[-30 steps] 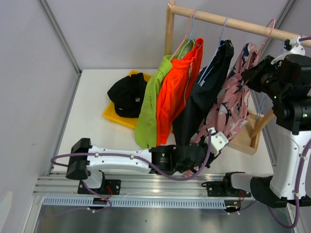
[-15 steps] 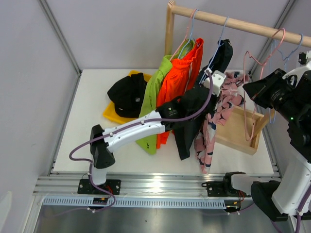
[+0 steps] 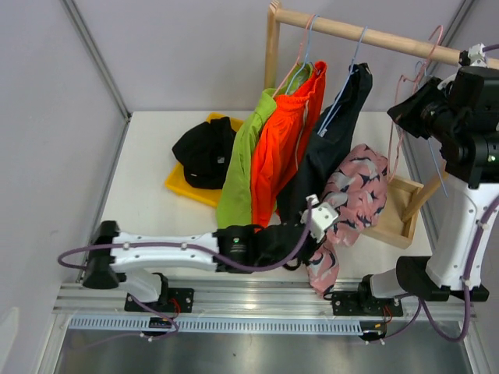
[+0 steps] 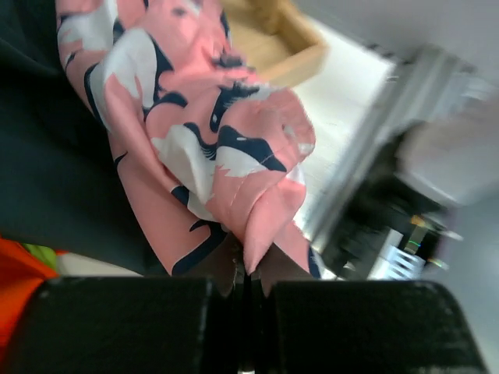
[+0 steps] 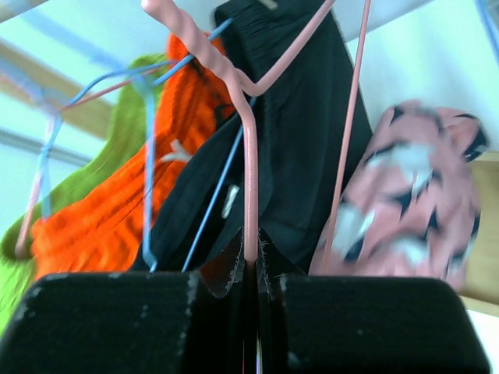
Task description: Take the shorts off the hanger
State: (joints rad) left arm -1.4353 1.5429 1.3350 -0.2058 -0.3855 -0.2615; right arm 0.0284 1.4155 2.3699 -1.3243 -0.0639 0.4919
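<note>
My left gripper (image 3: 321, 216) is shut on a fold of the pink shorts with dark pattern (image 3: 355, 193), low over the table's near right part; the left wrist view shows the fabric (image 4: 210, 140) pinched between the jaws (image 4: 248, 269). The pink shorts are off their hanger. My right gripper (image 3: 407, 109) is shut on the bare pink hanger (image 3: 404, 82) by the wooden rail (image 3: 374, 35); the wire (image 5: 249, 179) sits between its jaws (image 5: 251, 261). Lime green shorts (image 3: 238, 175), orange shorts (image 3: 284, 144) and black shorts (image 3: 331, 136) hang on hangers. More black shorts (image 3: 204, 152) lie on a yellow tray.
A yellow tray (image 3: 181, 187) sits at the table's back left. A shallow wooden box (image 3: 396, 209) stands at the right under the rail's slanted leg. The rail's upright post (image 3: 271, 47) rises at the back. Bare blue hangers hang near my right gripper.
My left arm dropped a little, carrying the pink shorts down. My right gripper kept the bare pink hanger by the rail.
</note>
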